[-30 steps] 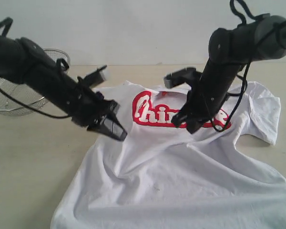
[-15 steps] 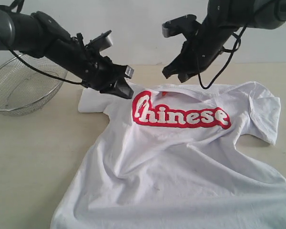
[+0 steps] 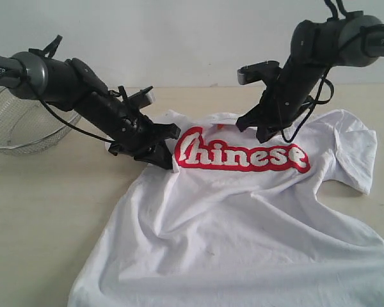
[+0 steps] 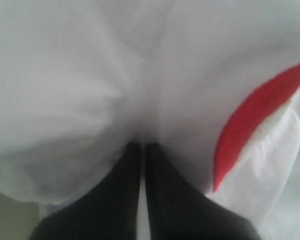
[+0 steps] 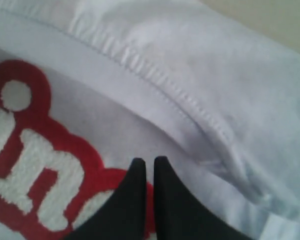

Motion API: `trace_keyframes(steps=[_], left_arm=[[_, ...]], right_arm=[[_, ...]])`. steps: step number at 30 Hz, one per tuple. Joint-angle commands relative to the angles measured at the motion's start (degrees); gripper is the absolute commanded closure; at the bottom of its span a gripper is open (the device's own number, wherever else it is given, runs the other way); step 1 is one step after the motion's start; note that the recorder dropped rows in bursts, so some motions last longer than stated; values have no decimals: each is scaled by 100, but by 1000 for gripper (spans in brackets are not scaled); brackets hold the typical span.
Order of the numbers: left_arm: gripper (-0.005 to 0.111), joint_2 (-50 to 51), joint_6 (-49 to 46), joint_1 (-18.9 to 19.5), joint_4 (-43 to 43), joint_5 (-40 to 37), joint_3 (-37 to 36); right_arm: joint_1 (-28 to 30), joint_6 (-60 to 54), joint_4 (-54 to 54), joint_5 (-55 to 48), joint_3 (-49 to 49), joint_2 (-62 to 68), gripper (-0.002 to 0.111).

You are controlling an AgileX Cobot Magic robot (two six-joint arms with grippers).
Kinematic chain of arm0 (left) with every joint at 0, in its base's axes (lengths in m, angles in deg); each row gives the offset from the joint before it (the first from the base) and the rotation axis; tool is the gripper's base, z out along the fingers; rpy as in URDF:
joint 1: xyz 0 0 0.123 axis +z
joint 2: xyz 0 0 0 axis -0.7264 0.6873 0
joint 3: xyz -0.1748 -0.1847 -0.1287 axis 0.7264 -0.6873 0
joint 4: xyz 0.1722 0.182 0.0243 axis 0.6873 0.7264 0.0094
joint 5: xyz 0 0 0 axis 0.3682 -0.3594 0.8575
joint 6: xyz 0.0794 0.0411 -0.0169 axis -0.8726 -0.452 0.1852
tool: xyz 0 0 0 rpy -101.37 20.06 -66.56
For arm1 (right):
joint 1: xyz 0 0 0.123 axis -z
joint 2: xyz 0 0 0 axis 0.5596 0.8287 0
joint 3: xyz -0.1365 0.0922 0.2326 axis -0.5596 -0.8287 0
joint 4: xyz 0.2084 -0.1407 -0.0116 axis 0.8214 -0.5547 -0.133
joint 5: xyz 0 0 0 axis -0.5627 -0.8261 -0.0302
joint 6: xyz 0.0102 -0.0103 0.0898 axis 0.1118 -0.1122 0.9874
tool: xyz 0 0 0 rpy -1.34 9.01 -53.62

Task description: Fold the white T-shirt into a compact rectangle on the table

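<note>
The white T-shirt (image 3: 230, 217) lies chest up on the table (image 3: 45, 211), its red "Chinese" lettering (image 3: 243, 155) showing. My left gripper (image 3: 169, 161) is shut, low at the shirt's shoulder beside the letter C. In the left wrist view its tips (image 4: 142, 146) push into puckered white cloth (image 4: 90, 75); no cloth shows gripped between them. My right gripper (image 3: 264, 135) is shut too, just above the lettering below the neck. In the right wrist view its tips (image 5: 149, 160) rest at the edge of the red print, close to the stitched collar band (image 5: 140, 65).
A round wire-mesh basket (image 3: 19, 131) stands at the back left, behind my left arm. The shirt's right sleeve (image 3: 361, 153) spreads toward the right edge. Bare tabletop lies left of the shirt, and the hem runs off the bottom of the view.
Both arms dropped from a raised pose onto the shirt, the left to the shoulder by the C, the right to below the neck. The left sleeve is now hidden behind my left arm.
</note>
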Motion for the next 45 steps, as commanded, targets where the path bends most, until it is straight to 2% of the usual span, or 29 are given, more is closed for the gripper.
trace_keyframes(steps=[1, 8, 14, 20, 26, 29, 35, 41, 45], left_arm=[[102, 29, 131, 11, 132, 32, 40], [102, 42, 234, 11, 183, -111, 40], [102, 42, 249, 11, 247, -225, 40], [102, 42, 249, 11, 259, -249, 40], [102, 42, 330, 11, 379, -249, 40], [102, 42, 330, 11, 379, -249, 40], [102, 42, 330, 22, 378, -229, 40], [102, -294, -376, 21, 282, -439, 40], [102, -744, -376, 21, 480, -314, 40]], right_arm=[[-67, -76, 47, 574, 37, 202, 108], [-67, 237, -110, 1500, 903, 839, 108], [-67, 1340, -1078, 1526, 2160, 1389, 108], [40, 1502, -1532, 1403, 3080, 1366, 108], [177, 1502, -1508, 1051, 3468, 1347, 108], [235, 1485, -1519, 682, 3468, 1326, 108], [251, 1193, -1481, -793, 3468, 1143, 108], [251, 716, -1078, -2054, 3468, 1045, 108], [200, 366, -402, -2159, 3443, 1045, 108]])
